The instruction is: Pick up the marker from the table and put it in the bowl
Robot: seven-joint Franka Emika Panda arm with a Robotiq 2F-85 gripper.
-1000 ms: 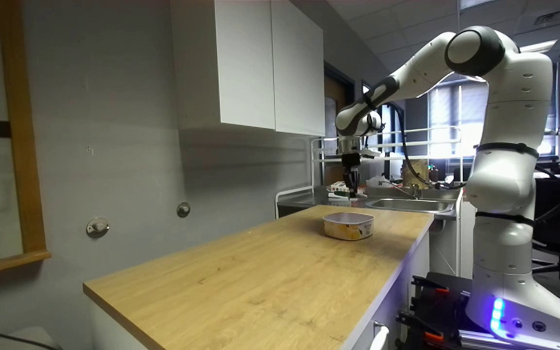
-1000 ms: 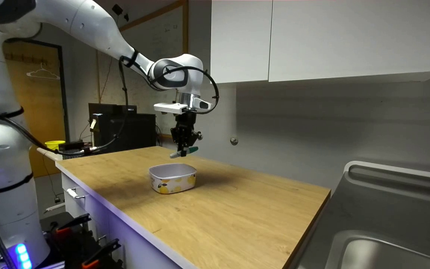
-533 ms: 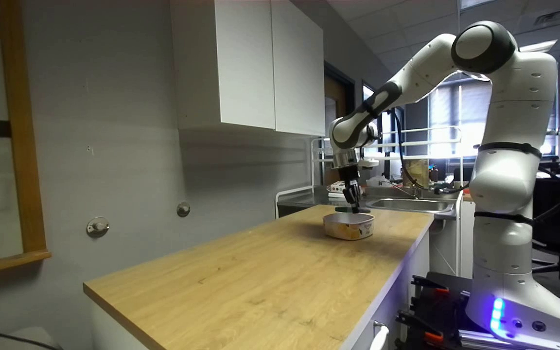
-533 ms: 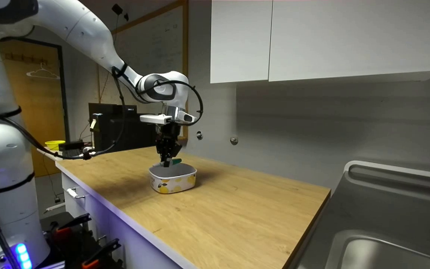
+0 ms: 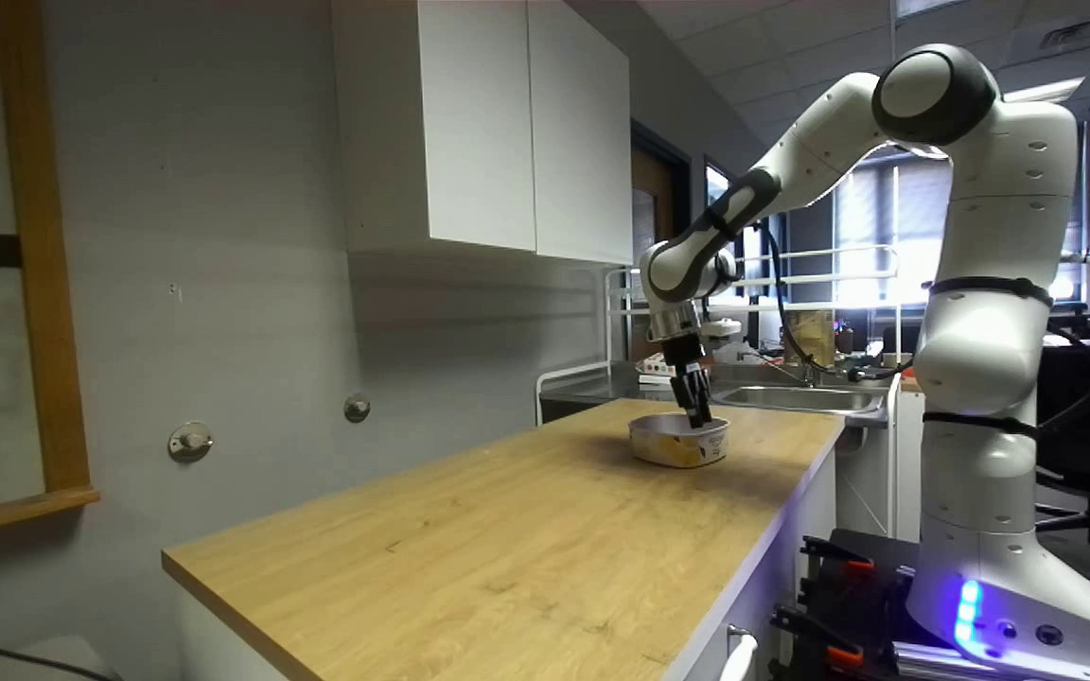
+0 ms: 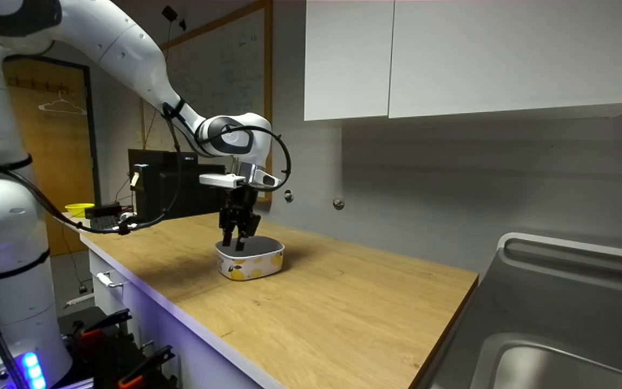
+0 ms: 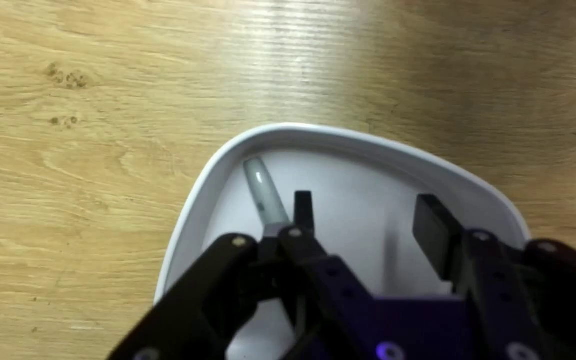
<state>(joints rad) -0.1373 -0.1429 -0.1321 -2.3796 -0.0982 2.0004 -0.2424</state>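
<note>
"Where is the slim grey marker [image 7: 264, 192]?"

"Inside the shallow white bowl [image 6: 249, 267] with rounded corners and a yellow fruit print. On my wrist view it lies at ten o'clock, near the wall, its exposed end pointing to eleven. My black two-fingered gripper [image 7: 365, 215] hides the rest, so I can't tell whether they touch."

"Is that gripper holding anything?"

"Nothing. I see its fingers [image 7: 433, 235] parted by a clear gap, one at about three o'clock from the other; whether that's the full spread, I can't tell. In an exterior view it slants over the bowl's mouth, fingertips [image 5: 699, 417] toward five o'clock."

"And around the bowl?"

"It stands on the long light-wood table [image 6: 354, 313] with white sides. In an exterior view, reckoned from the bowl, I have my white jointed arm [image 6: 133, 54] at eleven o'clock, a white wall cabinet [image 6: 494, 54] between one and two, a grey metal sink [image 6: 548, 370] between three and four, and a yellow tub [image 6: 79, 209] between nine and ten."
</note>
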